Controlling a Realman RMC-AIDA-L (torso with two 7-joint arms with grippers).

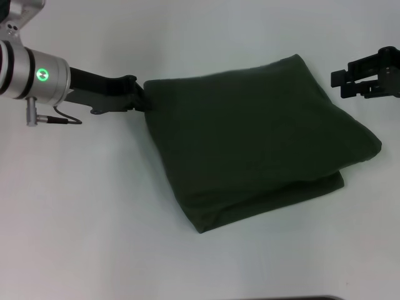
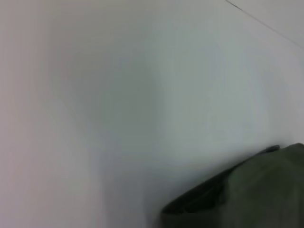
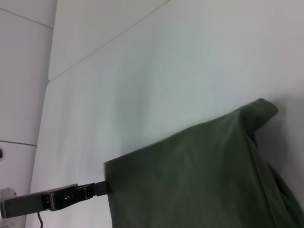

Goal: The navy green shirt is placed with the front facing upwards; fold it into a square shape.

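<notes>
- One left hand at nine o'clock, clenched on the shirt's far-left corner.
- One navy green shirt, folded roughly square, mid-tabletop.
- One right hand at two o'clock, released, apart from the shirt.

From the head camera we looked forward and down on the white counter, far enough to see the whole folded navy green shirt, with the left gripper at its left corner and the right gripper near the right border. The left wrist camera was very near the counter and looked along its surface; we saw only one corner of the shirt there. The right wrist camera looked across the counter from the other side, a little farther back, over the shirt and toward the left gripper. All three views shared the shirt; the head and right wrist views also shared the left gripper.
</notes>
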